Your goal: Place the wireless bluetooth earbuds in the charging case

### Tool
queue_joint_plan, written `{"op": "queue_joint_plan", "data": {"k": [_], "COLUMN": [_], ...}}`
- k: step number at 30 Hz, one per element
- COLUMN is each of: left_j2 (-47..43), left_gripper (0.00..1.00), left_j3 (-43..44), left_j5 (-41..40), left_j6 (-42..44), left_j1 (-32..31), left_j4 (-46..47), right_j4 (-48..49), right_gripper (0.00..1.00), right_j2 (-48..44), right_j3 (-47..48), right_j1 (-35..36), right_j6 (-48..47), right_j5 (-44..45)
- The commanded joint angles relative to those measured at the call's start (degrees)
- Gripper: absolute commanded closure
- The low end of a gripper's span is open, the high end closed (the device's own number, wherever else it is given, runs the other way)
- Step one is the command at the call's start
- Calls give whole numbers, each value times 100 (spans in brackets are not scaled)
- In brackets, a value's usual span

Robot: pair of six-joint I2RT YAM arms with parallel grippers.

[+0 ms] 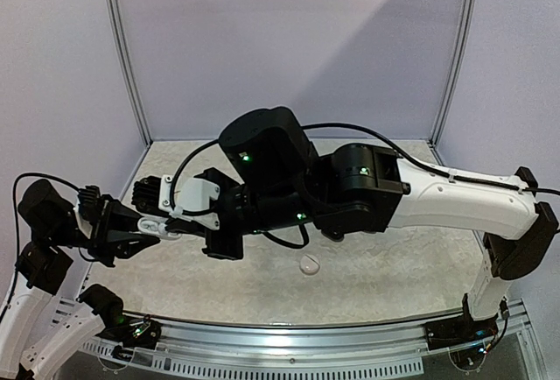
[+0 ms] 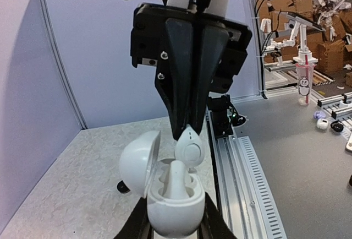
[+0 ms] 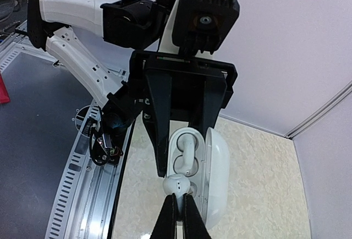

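**White earbud pinched just above the open case**

The charging case (image 2: 171, 208) is clamped between the fingers of the left gripper (image 2: 175, 227), which are closed against its two sides. The case is held upright and clear of the table (image 1: 394, 266). Its lid (image 2: 138, 162) is swung open and stands to one side of those jaws.

One seated earbud (image 3: 187, 150) is already lodged in the case, its stem rising from its socket.

A second white earbud (image 2: 190, 150) is pinched at the very tips of the right gripper (image 3: 179, 200), whose fingers are pressed together on it. It is held directly over the case's mouth, between the two sets of jaws, just above the free socket. It is not yet seated.

The stem of the seated earbud stands just beside the pinched one. Whether the two touch cannot be told. The open lid rises close on the far side of that stem from the right jaws.

A small dark thing (image 2: 122, 186) lies on the table behind the lid, partly hidden; what it is cannot be told. A loose white piece (image 1: 310, 265) lies on the table well apart from both jaws, below the right forearm, too small to identify. A slotted metal rail (image 2: 236, 162) runs along the table edge beside the left jaws.
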Motion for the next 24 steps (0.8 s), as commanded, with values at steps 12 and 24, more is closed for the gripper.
{"op": "queue_joint_plan", "data": {"k": [12,24], "left_j2": [-35,-68], "left_gripper": [100,100], "left_j3": [-18,-18], "left_j5": [-64,-89], "left_j6": [-66,-114], "left_j1": [-111,-140], "left_j4": [-4,57], "right_j4": [-464,-631], "right_gripper": [100,91], "right_j2": [175,572], "right_j3": [131,419], "right_j1": [8,-3], "right_j6": [-166,-262], "right_j5": [736,1049]}}
